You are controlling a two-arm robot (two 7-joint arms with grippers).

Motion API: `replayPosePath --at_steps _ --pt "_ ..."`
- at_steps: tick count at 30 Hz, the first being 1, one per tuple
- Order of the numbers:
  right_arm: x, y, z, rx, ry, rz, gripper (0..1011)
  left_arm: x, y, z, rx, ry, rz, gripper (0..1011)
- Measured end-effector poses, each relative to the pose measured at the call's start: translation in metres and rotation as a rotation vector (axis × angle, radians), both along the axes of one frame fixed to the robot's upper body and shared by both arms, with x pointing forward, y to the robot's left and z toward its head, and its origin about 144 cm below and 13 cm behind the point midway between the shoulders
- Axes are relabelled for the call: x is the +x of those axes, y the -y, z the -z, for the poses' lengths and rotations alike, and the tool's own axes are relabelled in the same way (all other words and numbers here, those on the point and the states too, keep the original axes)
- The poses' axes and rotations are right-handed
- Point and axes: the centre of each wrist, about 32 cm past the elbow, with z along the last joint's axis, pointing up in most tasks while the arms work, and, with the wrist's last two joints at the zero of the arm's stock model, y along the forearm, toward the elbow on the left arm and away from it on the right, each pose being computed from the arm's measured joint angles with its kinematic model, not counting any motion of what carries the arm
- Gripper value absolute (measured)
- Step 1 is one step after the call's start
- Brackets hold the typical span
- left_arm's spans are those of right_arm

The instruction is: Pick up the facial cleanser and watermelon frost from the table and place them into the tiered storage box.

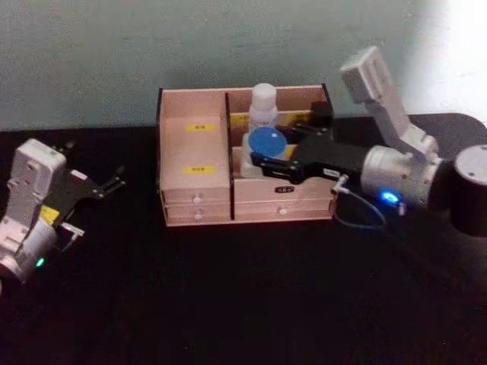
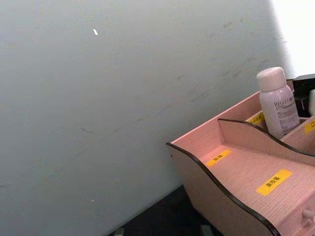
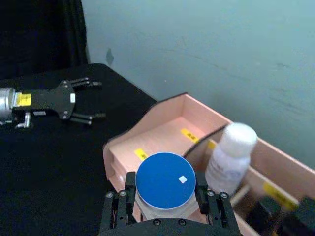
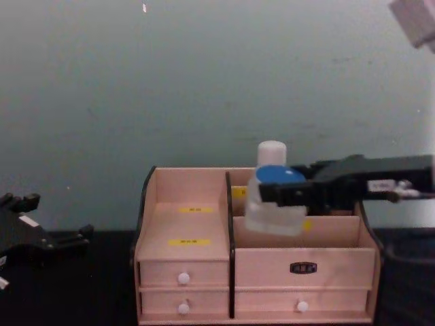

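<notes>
Clamps right gripper [image 1: 272, 149] fingers [image 3: 129, 182] on jar [image 3: 165, 174], box [image 4: 333, 255] bay beneath them, for upright lowering; bottle [image 3: 229, 157] just beyond. Holds left gripper [image 3: 96, 100] aside, fingers spread.

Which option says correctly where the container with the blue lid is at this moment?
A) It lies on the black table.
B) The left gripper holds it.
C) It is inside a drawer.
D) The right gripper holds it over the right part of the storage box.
D: the right gripper is shut on the blue-lidded container above the right side of the tiered storage box, while the left gripper is open, away at the left.
</notes>
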Motion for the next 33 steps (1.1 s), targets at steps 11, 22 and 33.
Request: replayPosePath --at_steps 11,22,33 --pt "0.038 -0.033 -0.008 -0.003 -0.007 -0.034 723 0.0 0.0 0.0 0.0 0.0 0.0 1001" --pt "0.065 -0.057 -0.011 0.014 -0.016 -0.053 723 0.0 0.0 0.0 0.0 0.0 0.0 1001" --pt "0.086 -0.074 -0.007 0.019 -0.042 -0.056 723 0.0 0.0 0.0 0.0 0.0 0.0 1002"
